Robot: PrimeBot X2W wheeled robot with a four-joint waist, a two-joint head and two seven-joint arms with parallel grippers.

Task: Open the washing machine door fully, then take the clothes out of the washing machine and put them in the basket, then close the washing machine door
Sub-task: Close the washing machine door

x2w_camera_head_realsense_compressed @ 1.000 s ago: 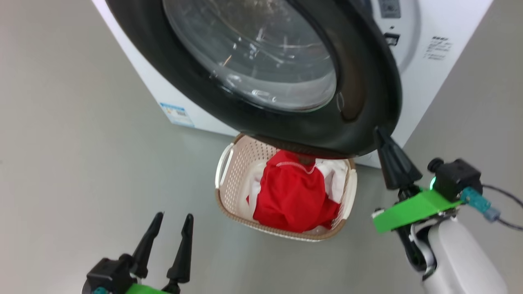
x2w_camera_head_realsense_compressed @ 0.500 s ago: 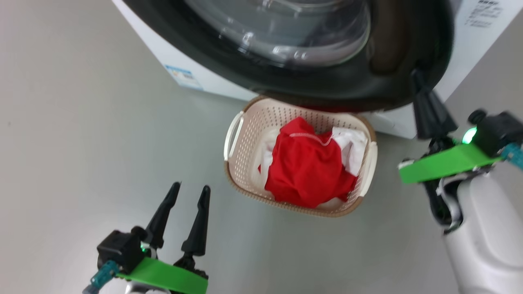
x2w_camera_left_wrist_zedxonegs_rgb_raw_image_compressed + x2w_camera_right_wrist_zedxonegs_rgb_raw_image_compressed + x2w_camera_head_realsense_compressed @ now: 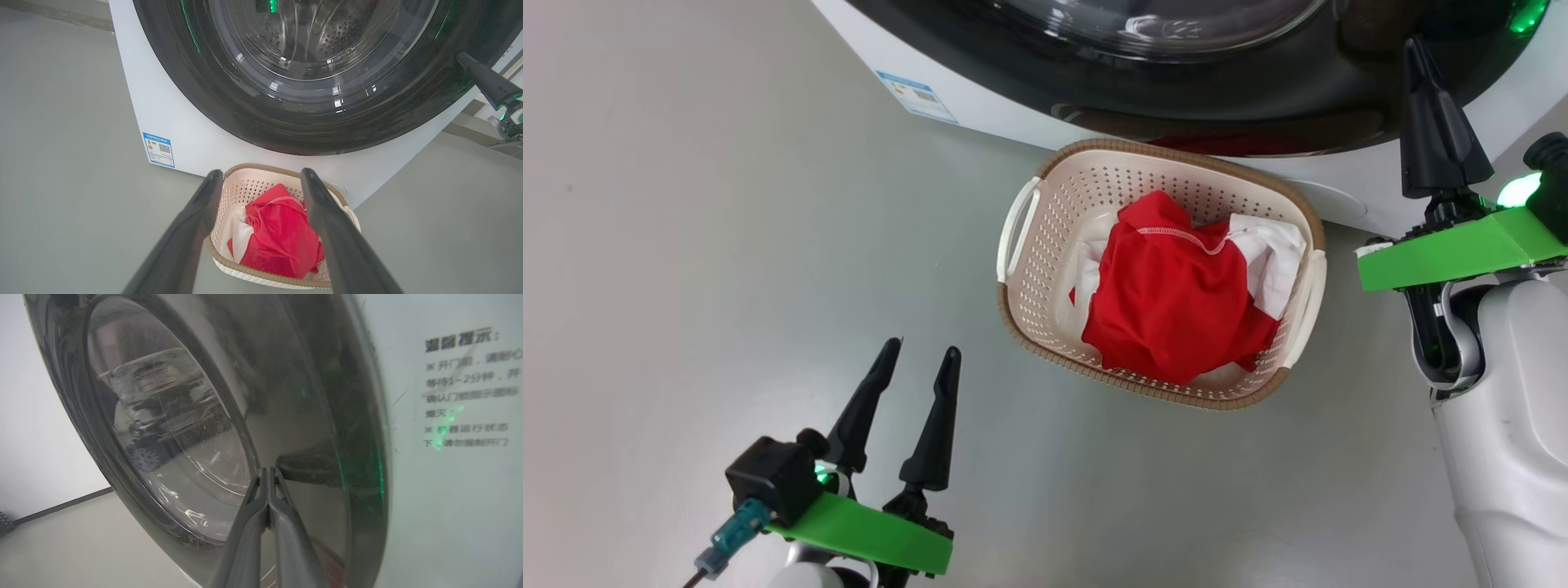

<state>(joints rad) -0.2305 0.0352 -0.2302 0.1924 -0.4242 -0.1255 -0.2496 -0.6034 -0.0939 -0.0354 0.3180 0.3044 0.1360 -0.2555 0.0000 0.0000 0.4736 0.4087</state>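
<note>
Glossy washing machine door [image 3: 302, 73], lying close against the washing machine [image 3: 171, 118], is looking slick, stiff, heavy; I am pushing its rim edge, right claw [image 3: 267, 470] pressed together, left claw [image 3: 923, 346] hanging spread

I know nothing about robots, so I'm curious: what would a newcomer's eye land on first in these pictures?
The bright red clothes, with some white fabric, heaped in a small cream perforated plastic basket on the grey floor. Behind it looms the white washing machine's big round door, glossy black rim around clear glass. The right gripper, dark fingers shut, has its tips at that rim; the left gripper hangs open beside the basket.
</note>
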